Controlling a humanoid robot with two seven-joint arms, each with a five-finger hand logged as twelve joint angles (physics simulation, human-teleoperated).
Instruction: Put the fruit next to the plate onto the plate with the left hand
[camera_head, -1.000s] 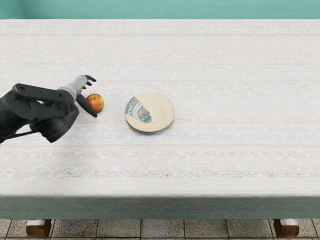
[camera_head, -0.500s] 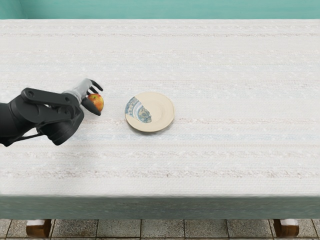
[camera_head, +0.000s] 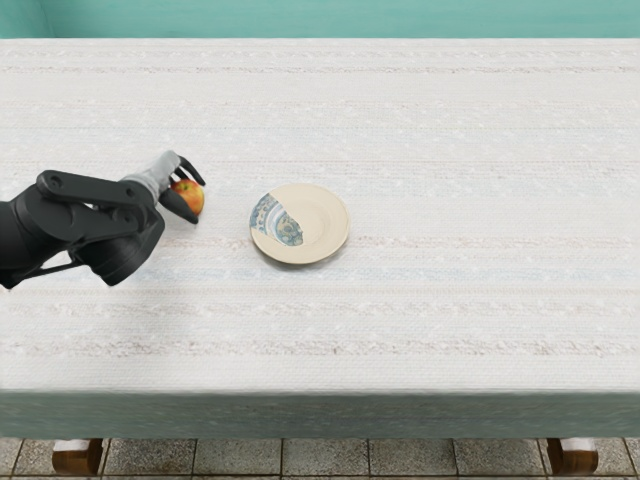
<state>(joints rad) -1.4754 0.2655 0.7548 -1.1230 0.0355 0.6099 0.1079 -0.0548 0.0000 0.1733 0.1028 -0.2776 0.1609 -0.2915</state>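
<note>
My left arm (camera_head: 70, 225) comes in from the left edge, low over the table (camera_head: 450, 140). Its dark forearm lies almost level and points toward the right and a little away from me. The wrist narrows to a grey section, and my left hand (camera_head: 170, 185) at its end is closed about the apple (camera_head: 191, 195). The dark fingertips (camera_head: 188, 172) hook over its top and far side, while the thumb (camera_head: 184, 210) presses in from below on the near side, so the apple is pinched between them. Only the right part of the apple shows, red with a yellow-orange patch; the rest is hidden behind my fingers. I cannot tell whether it rests on the table or sits just clear of it. The apple is to the left of the plate (camera_head: 318, 222), near it but apart, with a strip of bare white tabletop between them, so it is not on the plate. The plate lies flat, cream coloured, with a blue patterned patch on its left part.
</note>
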